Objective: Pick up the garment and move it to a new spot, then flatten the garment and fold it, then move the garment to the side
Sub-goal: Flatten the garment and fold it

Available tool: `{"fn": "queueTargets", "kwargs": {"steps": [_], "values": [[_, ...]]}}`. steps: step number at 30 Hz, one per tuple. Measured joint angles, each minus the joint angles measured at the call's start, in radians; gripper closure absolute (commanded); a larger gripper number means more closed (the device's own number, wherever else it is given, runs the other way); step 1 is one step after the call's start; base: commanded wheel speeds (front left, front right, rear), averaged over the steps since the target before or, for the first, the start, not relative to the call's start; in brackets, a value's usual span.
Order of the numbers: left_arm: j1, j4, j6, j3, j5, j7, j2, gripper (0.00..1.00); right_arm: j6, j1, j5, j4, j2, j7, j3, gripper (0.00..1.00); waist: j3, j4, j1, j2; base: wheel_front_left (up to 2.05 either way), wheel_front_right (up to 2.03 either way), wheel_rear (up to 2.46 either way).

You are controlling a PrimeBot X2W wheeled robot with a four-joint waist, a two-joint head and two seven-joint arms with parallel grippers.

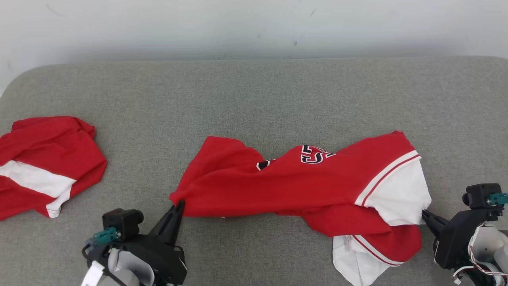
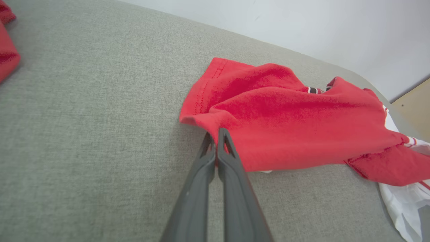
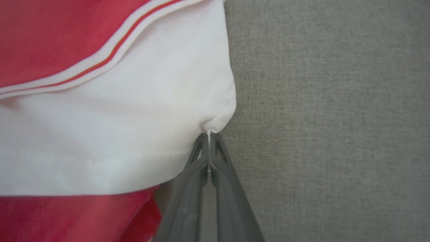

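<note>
Grey woven upholstery (image 1: 254,91) stretched across the head view beneath a pale wall (image 1: 254,24) along the top of the frame. Right of centre lay the crumpled red-and-white jersey garment with black-and-white lettering (image 1: 301,182). It ran lengthwise from mid-frame to the lower right, with a white sleeve panel at its right end and a white flap spilling toward the bottom edge.

The left gripper (image 1: 180,204), at the lower left, had its two dark fingers pressed together on the red corner at the garment's left end. In the left wrist view that corner was bunched at the fingertips, with a stitched hem just above. The right gripper (image 1: 424,213), at the lower right, was clamped on the edge of the white panel. The right wrist view showed a small pucker of white cloth pinched between the closed tips, and red-and-white striped trim crossed the upper left of that frame.

The garment was wrinkled and twisted at its middle. A second red cloth with a white band (image 1: 43,159) lay well apart at the far left edge of the head view.
</note>
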Motion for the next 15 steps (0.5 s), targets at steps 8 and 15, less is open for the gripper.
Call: {"fn": "queueTargets", "kwargs": {"steps": [8, 15], "values": [[-0.009, -0.049, 0.03, 0.005, 0.043, 0.008, 0.053, 0.0, -0.008, 0.003, 0.015, -0.012, -0.029, -0.032, -0.049, 1.0, -0.017, -0.002, 0.0, 0.0001, 0.0, 0.0, 0.0], [0.003, -0.123, 0.043, 0.018, 0.052, 0.022, 0.098, 0.0, -0.017, 0.023, 0.024, -0.022, -0.033, -0.055, -0.065, 1.0, -0.028, 0.0, 0.0, 0.0001, 0.0, 0.0, 0.0]]}}
